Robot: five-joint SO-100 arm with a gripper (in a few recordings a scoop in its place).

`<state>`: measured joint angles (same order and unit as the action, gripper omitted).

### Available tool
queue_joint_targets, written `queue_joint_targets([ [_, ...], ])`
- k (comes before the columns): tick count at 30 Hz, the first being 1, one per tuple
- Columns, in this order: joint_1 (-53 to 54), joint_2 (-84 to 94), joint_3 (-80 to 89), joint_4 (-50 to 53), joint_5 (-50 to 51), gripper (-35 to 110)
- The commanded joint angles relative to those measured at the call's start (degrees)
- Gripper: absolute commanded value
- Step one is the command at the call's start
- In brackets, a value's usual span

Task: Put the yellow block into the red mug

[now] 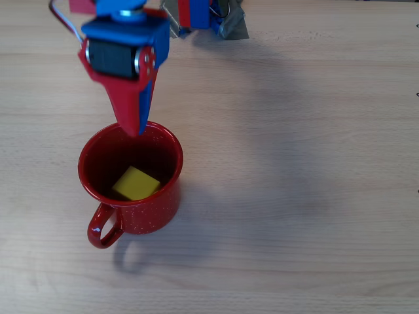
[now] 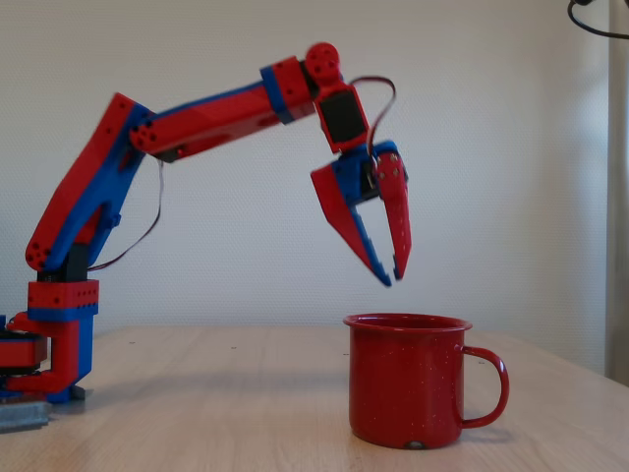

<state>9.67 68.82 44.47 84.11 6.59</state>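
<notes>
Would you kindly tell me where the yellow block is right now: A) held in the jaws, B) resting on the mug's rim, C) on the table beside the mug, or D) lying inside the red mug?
D: the overhead view shows the yellow block lying on the bottom inside the red mug, while the gripper hangs above the rim with nothing between its jaws.

glossy speckled enamel red mug (image 2: 408, 379), matt wood-grain table (image 1: 294, 163), smooth plastic yellow block (image 1: 135, 183)

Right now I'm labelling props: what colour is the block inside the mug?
Bright yellow block, clearest in the overhead view.
</notes>
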Motion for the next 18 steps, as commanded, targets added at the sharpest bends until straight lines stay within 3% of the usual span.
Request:
queue_joint_targets([
  [1, 0.3, 10.6, 2.7, -2.5, -0.9, 0],
  [18, -5.1, 48.3, 45.2, -16.8, -3.3, 0],
])
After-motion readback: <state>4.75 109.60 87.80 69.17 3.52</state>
